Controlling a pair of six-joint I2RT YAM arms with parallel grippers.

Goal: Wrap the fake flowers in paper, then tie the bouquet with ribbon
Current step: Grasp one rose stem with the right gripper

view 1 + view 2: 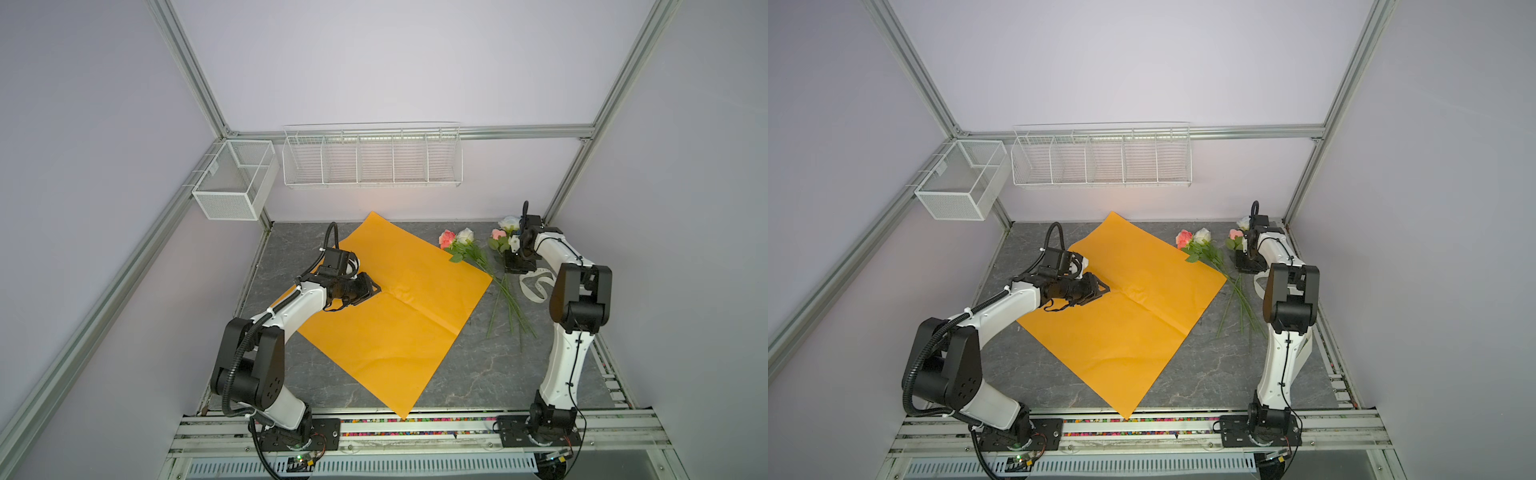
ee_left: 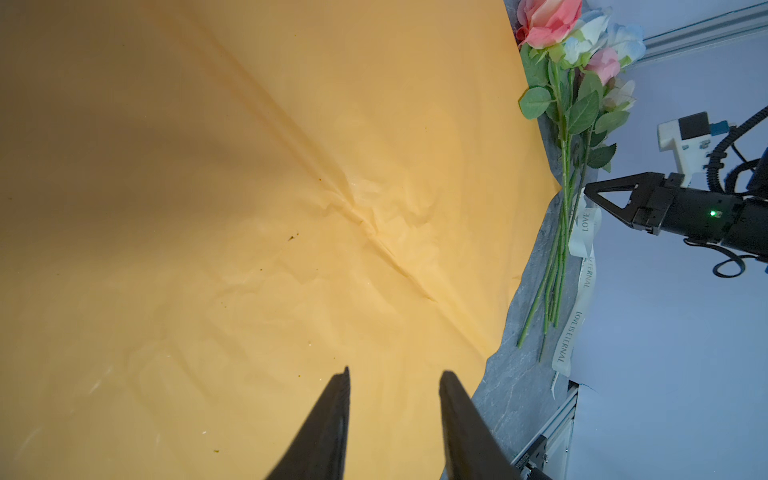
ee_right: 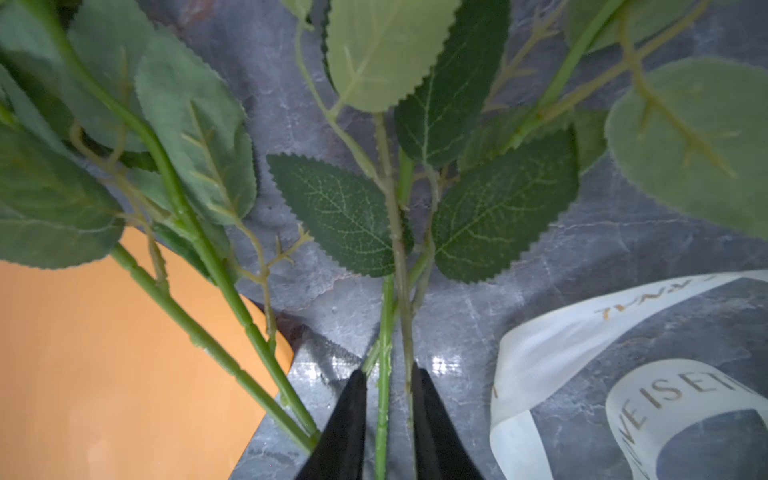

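between narrow jaws of the right tool (image 3: 387,370), two stems of the bouquet (image 3: 340,216), grip unclear

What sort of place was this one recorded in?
Probably a robot lab test cell: an aluminium frame with plain walls encloses the table, two robot arms are bolted along its front, and wire baskets hang behind.

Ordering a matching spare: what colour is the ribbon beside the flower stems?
The ribbon is cream-white with gold lettering, clearest in the right wrist view.
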